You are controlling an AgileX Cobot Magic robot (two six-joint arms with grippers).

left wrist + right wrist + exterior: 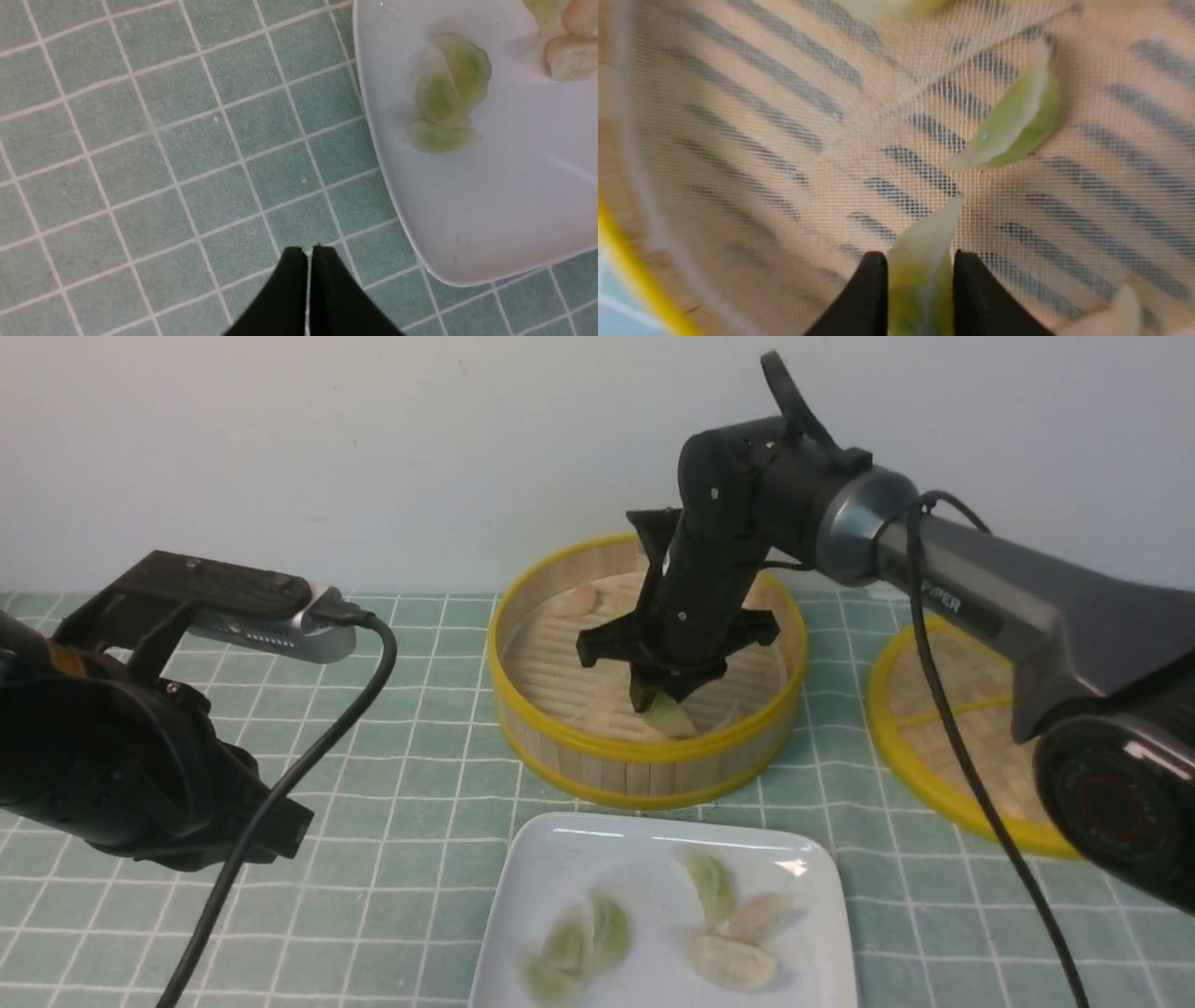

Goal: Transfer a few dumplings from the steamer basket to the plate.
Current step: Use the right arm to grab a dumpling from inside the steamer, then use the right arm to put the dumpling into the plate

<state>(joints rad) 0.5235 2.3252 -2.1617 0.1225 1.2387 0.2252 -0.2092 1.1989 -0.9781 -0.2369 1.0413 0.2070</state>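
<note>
The steamer basket stands at the back centre, with a whitish-pink dumpling at its far side. My right gripper reaches down into it and is shut on a pale green dumpling, also in the front view. Another green dumpling lies on the basket's mesh-lined floor just beyond. The white plate sits in front of the basket and holds several dumplings, green ones and pinkish ones. My left gripper is shut and empty over the cloth, beside the plate.
The flat woven lid with a yellow rim lies to the right of the basket, partly behind my right arm. A green checked cloth covers the table. A white wall stands close behind the basket.
</note>
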